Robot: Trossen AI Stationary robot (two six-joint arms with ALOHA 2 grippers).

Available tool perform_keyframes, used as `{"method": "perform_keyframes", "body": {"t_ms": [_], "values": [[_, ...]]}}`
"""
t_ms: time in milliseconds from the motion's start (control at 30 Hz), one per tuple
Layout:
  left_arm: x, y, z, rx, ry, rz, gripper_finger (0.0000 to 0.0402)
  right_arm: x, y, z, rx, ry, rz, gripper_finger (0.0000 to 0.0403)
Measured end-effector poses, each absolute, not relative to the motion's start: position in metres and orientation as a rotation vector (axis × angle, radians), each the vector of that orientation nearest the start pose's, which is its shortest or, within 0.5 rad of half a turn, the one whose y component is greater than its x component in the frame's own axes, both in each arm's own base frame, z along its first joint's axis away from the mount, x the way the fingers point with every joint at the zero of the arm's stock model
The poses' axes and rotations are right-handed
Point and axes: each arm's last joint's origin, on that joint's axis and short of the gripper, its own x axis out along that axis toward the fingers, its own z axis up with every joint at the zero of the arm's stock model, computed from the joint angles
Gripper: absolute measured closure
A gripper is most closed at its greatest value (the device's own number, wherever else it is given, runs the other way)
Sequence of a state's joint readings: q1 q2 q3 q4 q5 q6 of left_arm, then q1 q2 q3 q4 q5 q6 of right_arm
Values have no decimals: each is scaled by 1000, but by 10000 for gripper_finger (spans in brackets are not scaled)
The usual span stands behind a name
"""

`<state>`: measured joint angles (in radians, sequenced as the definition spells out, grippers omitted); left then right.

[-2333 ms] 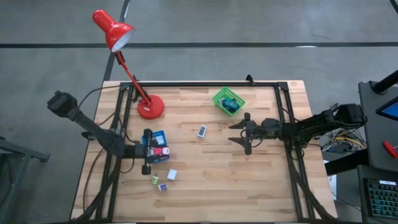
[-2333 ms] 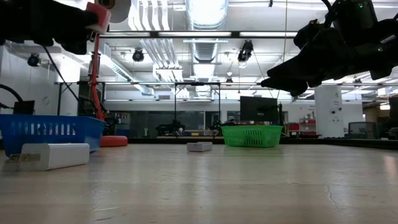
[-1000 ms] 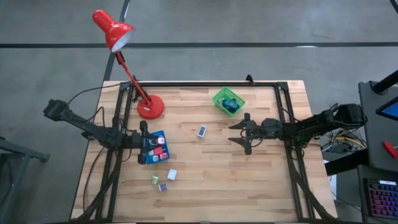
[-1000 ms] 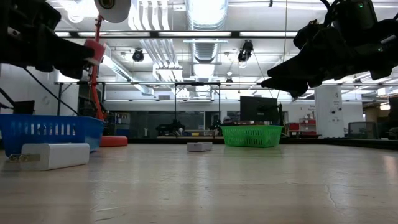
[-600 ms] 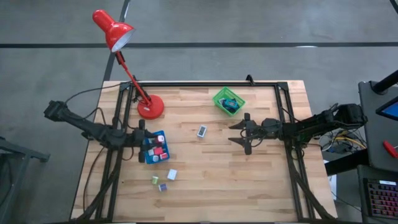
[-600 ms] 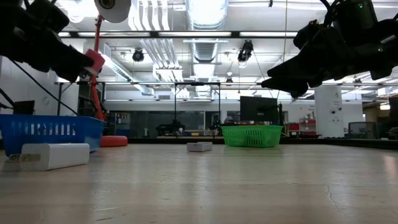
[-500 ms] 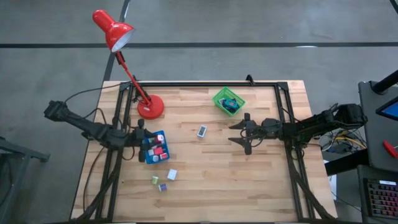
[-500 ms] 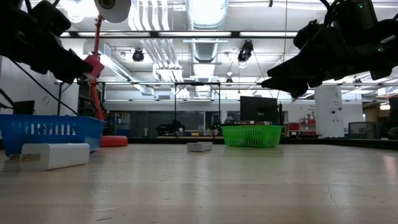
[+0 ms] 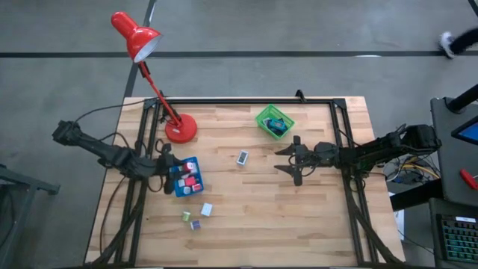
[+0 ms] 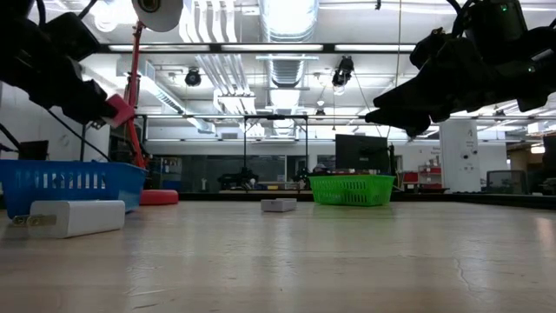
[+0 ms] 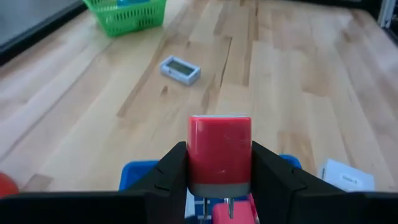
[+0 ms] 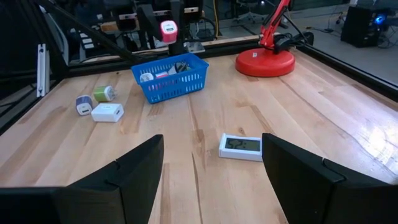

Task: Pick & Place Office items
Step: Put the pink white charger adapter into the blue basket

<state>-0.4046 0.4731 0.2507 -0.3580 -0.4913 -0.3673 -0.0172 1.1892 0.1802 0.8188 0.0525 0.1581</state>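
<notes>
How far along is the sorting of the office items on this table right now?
Partly done. Several pieces already lie in the blue tray, and the green basket holds some too. In hand: the left gripper is shut on a red block above the tray. Left: the white block, green piece, purple piece and flat grey piece on the table. The right gripper hangs open mid-table.

The blue plastic tray (image 9: 187, 177) is sitting at the table's left side, with the red desk lamp's round base (image 9: 181, 128) behind it. The green mesh basket (image 9: 274, 120) is standing toward the far edge, right of the lamp. A small flat grey rectangular piece (image 9: 243, 158) is lying between tray and basket. Three small blocks (image 9: 197, 216) are lying in front of the tray.
</notes>
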Motion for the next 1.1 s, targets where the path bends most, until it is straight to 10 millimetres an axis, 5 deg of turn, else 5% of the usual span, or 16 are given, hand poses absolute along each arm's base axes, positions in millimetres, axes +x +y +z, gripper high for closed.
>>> {"method": "perform_keyframes", "body": {"t_ms": [1100], "values": [[159,-40,191,-99,1020,131,273,198,-5,155,184,183,-85,140]]}}
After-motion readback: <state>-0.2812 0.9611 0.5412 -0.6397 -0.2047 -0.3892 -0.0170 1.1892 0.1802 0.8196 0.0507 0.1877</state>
